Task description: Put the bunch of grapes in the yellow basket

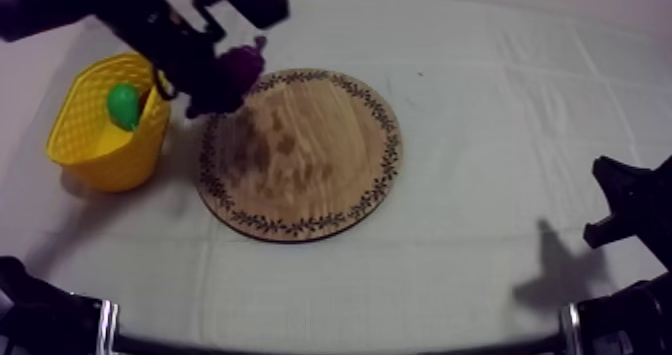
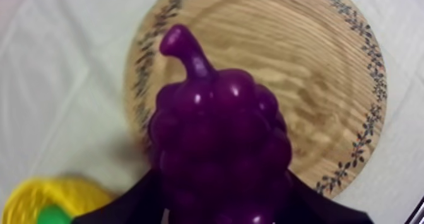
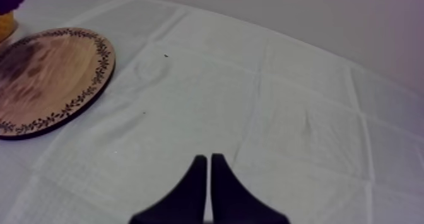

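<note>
My left gripper (image 1: 222, 79) is shut on the purple bunch of grapes (image 1: 240, 63) and holds it in the air over the far left rim of the round wooden board (image 1: 310, 159), between board and yellow basket (image 1: 105, 139). In the left wrist view the grapes (image 2: 217, 138) hang stem up between my black fingers (image 2: 126, 204), above the board (image 2: 315, 69), with the basket (image 2: 38, 198) close beside. My right gripper (image 3: 209, 166) lies shut as a narrow wedge above the bare cloth, far from the board (image 3: 50, 75); in the top view it rests at the right edge (image 1: 620, 204).
A green pear (image 1: 124, 104) lies inside the basket; its green top (image 2: 50, 215) also shows in the left wrist view. The board's surface is bare. Grey-white cloth spreads open to the right of the board.
</note>
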